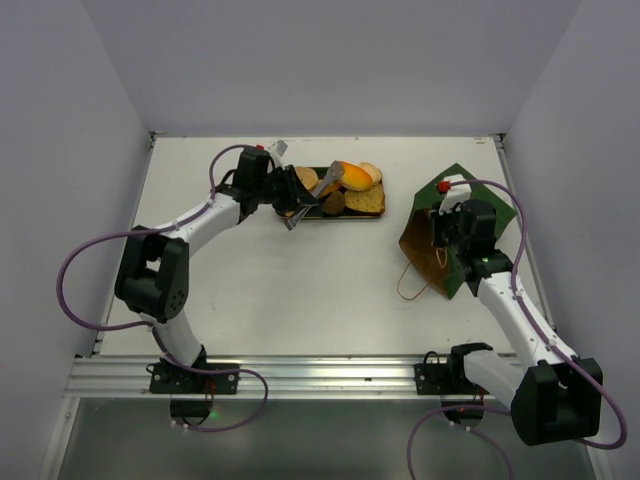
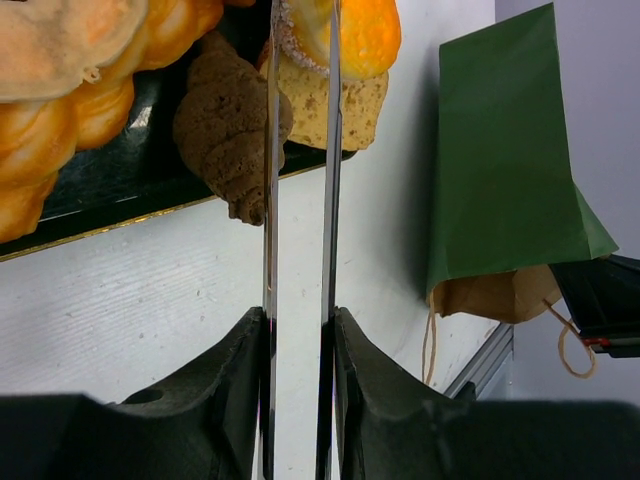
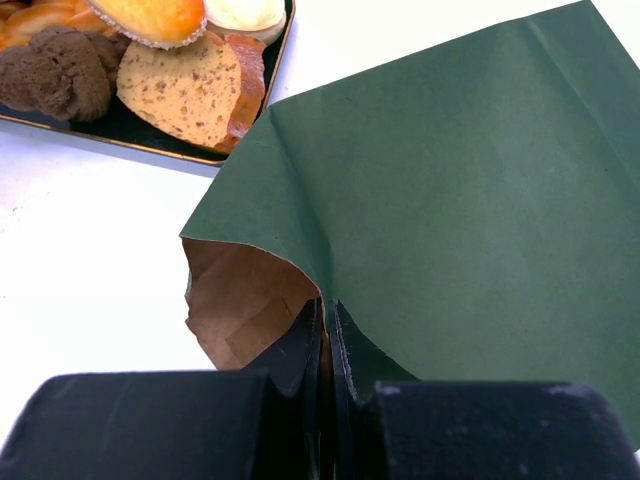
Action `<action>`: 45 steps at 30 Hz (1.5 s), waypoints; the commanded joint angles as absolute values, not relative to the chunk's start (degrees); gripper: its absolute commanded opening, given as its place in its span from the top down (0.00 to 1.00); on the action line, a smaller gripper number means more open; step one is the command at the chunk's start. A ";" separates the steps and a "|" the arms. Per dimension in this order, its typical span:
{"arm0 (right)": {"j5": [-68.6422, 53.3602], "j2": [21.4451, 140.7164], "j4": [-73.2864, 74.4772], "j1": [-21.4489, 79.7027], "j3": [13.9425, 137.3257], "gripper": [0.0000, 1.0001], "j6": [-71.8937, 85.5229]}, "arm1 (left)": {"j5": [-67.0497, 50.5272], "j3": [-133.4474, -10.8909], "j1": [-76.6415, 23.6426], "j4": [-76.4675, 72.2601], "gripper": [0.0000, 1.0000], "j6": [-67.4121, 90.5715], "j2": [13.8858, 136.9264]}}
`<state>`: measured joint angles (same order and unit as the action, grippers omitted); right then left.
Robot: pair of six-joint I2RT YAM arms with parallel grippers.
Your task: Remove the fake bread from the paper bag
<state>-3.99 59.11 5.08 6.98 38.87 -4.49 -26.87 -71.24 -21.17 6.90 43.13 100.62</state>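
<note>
The fake bread (image 1: 345, 185) lies in a heap on a flat dark tray (image 1: 362, 216): a braided orange loaf (image 2: 60, 110), a brown piece (image 2: 228, 130), a toast slice (image 3: 185, 90) and an orange roll (image 2: 370, 35). My left gripper (image 1: 298, 195) (image 2: 300, 320) is partly open around metal tongs (image 2: 331, 200), whose two arms reach over the brown piece and the toast with a narrow gap between them. The paper bag (image 1: 458, 182) (image 3: 460, 200) lies on its side at the right, mouth toward the tray, showing its green outside and brown inside. My right gripper (image 1: 440, 235) (image 3: 326, 310) is shut on its rim.
The bag's twine handles (image 1: 408, 285) trail onto the white table toward the near edge. White walls close in the table on the left, back and right. The aluminium rail (image 1: 300, 375) with both arm bases runs along the front.
</note>
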 commanded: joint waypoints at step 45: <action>-4.48 58.09 2.64 6.68 39.20 0.98 -5.01 | -27.25 -70.49 -18.28 5.27 0.54 43.33 101.16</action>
<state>-4.01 59.11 5.08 6.98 38.87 -4.54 -26.59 -69.19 -18.76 6.07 43.90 101.27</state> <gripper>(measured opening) 0.051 0.457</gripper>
